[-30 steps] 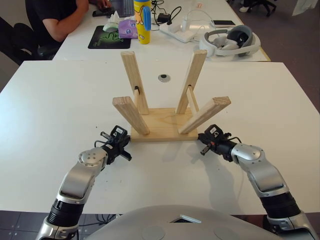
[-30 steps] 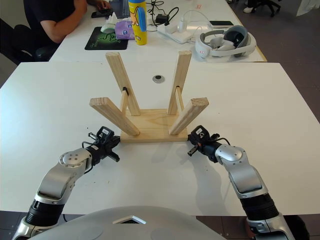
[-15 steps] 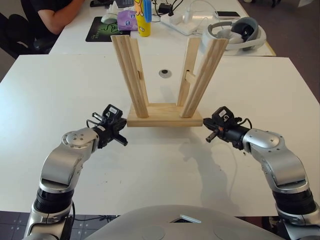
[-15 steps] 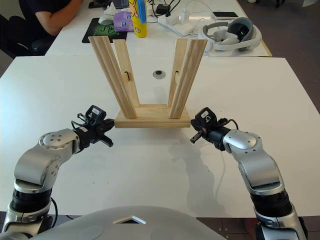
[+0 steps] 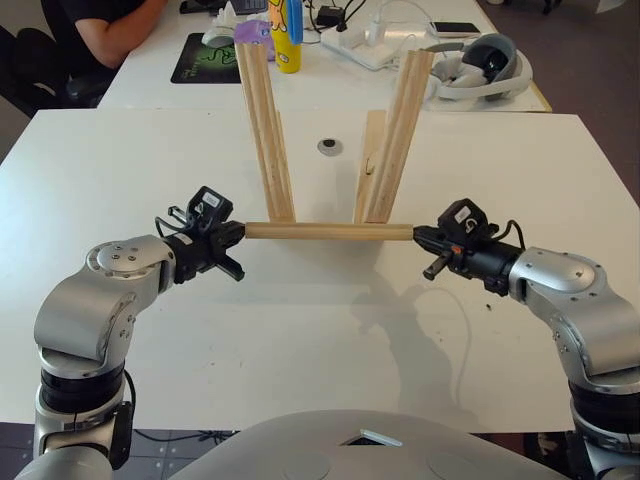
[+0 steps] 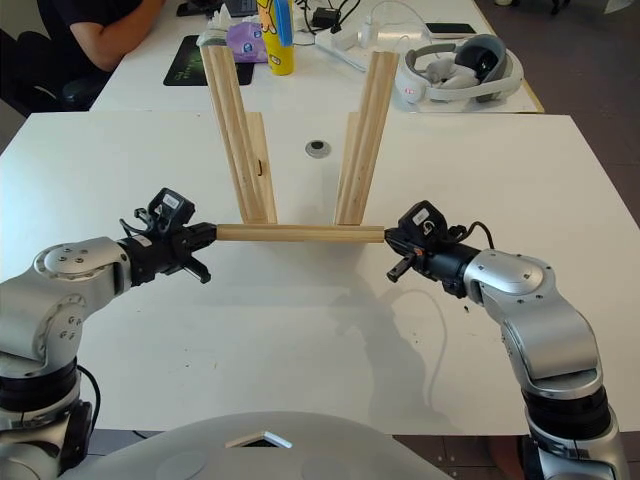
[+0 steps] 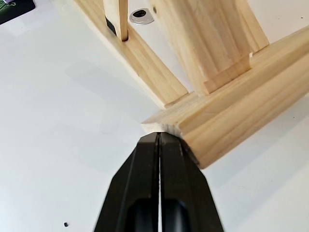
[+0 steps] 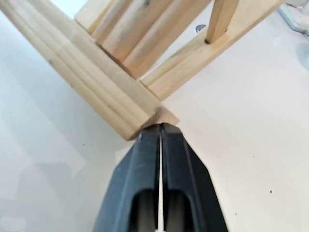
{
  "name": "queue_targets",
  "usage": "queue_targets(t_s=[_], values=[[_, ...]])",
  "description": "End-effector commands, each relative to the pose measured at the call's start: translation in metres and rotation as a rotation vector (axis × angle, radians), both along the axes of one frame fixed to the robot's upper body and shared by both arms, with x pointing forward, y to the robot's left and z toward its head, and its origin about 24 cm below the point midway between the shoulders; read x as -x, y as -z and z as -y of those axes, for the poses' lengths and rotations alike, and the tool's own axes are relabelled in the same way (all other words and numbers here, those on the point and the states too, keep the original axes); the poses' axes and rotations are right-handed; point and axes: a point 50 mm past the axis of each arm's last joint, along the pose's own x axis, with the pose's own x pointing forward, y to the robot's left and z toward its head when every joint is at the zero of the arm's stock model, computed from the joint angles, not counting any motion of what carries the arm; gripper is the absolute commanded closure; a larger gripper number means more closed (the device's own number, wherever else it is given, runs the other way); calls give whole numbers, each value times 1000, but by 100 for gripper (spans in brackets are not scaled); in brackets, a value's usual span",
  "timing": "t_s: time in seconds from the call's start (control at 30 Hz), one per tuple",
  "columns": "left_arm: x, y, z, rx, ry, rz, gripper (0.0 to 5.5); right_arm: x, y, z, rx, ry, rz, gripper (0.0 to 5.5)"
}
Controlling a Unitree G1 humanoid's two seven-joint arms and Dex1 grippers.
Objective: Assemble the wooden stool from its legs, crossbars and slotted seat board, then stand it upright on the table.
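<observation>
Left fingers [image 7: 140,180] and right fingers [image 8: 141,175] fully closed, tips against opposite seat board [image 5: 330,232] ends

The stool [image 5: 300,190] has come up off the table [image 5: 120,160], pressed end to end between the left gripper [image 5: 238,233] and the right gripper [image 5: 418,234], which have both risen. It has tipped as well: the seat board [image 5: 330,231] now shows just its near edge, and the legs [image 5: 262,130] lean toward the far side.
</observation>
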Motion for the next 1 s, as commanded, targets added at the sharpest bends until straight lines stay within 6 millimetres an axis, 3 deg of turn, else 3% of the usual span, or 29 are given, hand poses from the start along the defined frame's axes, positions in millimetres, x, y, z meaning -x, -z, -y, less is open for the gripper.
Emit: queue_targets(t_s=[0.03,0.17,0.3,0.53,0.73,0.83,1.0], values=[[4,-14,30,105,207,7,550,5,-15,-22,-93,-174,20,549],[0,-7,22,19,155,24,550,1,-14,-19,-99,-140,27,549],[-15,12,-6,-112,-119,187,550,-14,5,-2,5,58,117,549],[4,45,-29,-219,-380,402,550,-15,48,38,80,451,237,549],[7,90,-18,-175,-357,315,550,-6,93,16,-42,497,172,549],[1,102,-5,-145,-317,300,550,-9,107,-2,-109,481,162,549],[-4,114,13,-132,-241,291,550,-12,116,-13,-148,472,160,549]])
